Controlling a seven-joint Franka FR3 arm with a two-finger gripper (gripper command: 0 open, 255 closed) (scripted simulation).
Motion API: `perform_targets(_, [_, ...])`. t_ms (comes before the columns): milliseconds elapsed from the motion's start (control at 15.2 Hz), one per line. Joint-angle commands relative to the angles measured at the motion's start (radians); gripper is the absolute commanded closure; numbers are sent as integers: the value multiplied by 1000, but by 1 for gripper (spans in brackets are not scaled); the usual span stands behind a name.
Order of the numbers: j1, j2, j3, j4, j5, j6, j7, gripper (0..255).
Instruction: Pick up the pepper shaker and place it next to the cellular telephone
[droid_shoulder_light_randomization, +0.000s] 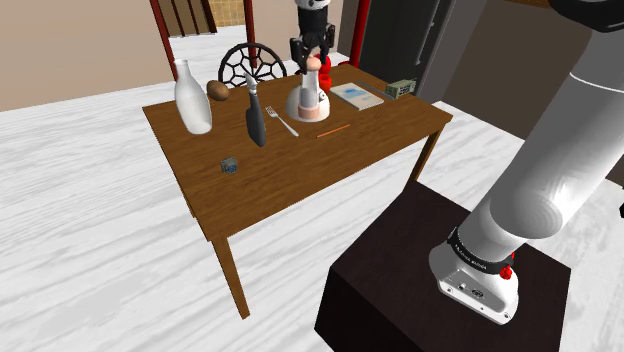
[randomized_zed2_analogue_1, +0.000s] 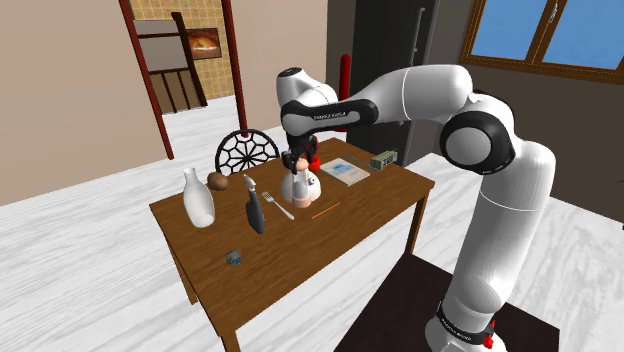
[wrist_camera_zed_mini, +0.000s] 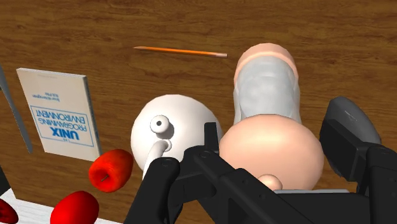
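- Wrist view, nearest: black fingers (wrist_camera_zed_mini: 347, 133) set apart, one on each side of the rounded peach cap of the pepper shaker (wrist_camera_zed_mini: 267, 89). Both look pressed against the cap, so the judgement is a closed grip on it.
- Pepper shaker: upright in the air above the counter (droid_shoulder_light_randomization: 300, 170), near its far edge in the shoulder view. It has a peach cap, a pale see-through body and a peach foot. Its long axis runs straight down from the fingers, in line with their reach, and the hand hangs directly above it. Carrying it across to the telephone looks like the next move.
- White pot (wrist_camera_zed_mini: 172, 121): round with a knob on top, just beside the shaker. It is the likeliest thing to be knocked if the shaker sways.
- Red apple (wrist_camera_zed_mini: 109, 170): beside the pot, with a second red round thing close by.
- Book (wrist_camera_zed_mini: 60, 114): lies flat, with a white cover and blue lettering.
- Pencil (wrist_camera_zed_mini: 181, 51): orange, lying flat just past the shaker's foot and apart from it.
- Fork (droid_shoulder_light_randomization: 282, 122): lies flat, toward the shoulder view's left of the pot.
- Dark tapering thing (droid_shoulder_light_randomization: 256, 122): just beside the fork. It may be the telephone, but I cannot tell for sure.
- Small grey-blue thing (droid_shoulder_light_randomization: 229, 166): alone on the counter, well apart from the shaker.
- White vase (droid_shoulder_light_randomization: 192, 100): upright at the counter's far left corner in the shoulder view.
- Small greenish box (droid_shoulder_light_randomization: 400, 89): at the counter's far right corner in the shoulder view.
- Chair (droid_shoulder_light_randomization: 250, 62): stands behind the counter and has a round spoked back.
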Motion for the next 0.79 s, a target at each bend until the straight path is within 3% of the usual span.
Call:
perform_targets(0, [0, -2, 0, 23, 2, -25, -6, 255])
perform_targets(726, [4, 8, 3, 183, 7, -173, -32, 255])
